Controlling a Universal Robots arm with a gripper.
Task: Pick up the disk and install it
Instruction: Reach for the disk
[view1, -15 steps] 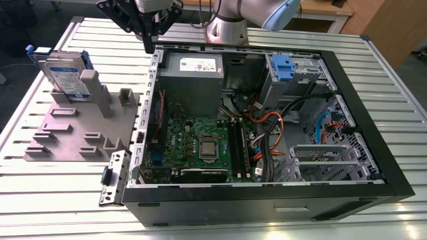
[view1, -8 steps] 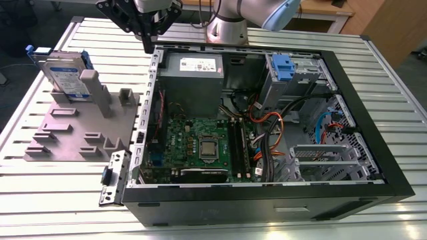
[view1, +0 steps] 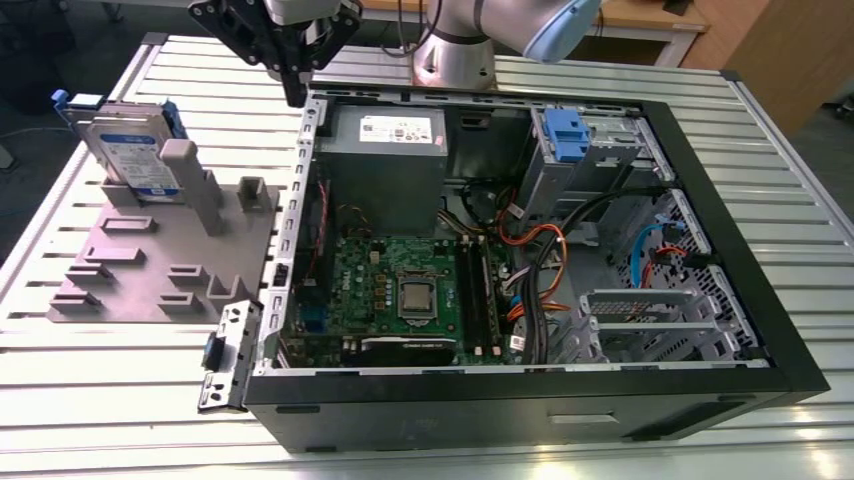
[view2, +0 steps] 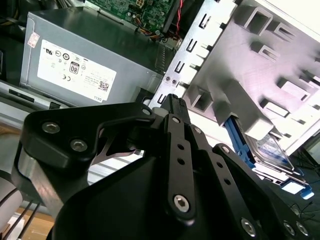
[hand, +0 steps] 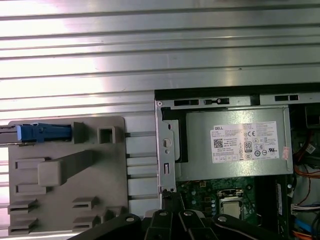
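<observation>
**Hand closed and empty above the case corner; disk standing in the fixture to one side**

The hand (view1: 294, 92) hangs fingertips-down over the far corner of the open computer case (view1: 534, 400), on the exterior view's left; its fingers meet at the tips and hold nothing.

The disk (view1: 134, 150) is not yet picked up. It stands on edge in a slot of the grey fixture (view1: 147, 270) on the worktop (view1: 107, 370), well apart from the hand, to the exterior view's left and somewhat nearer and lower.

Its labelled broad face turns toward the near side; its top edge, capped by the blue carrier, runs left to right, roughly parallel to the case's far wall. In the first wrist view that edge appears as a thin blue strip (hand: 42, 132). Whether the longer side is the upright one cannot be told; judged, a grasp would have to span the thin dimension, near to far.
</observation>
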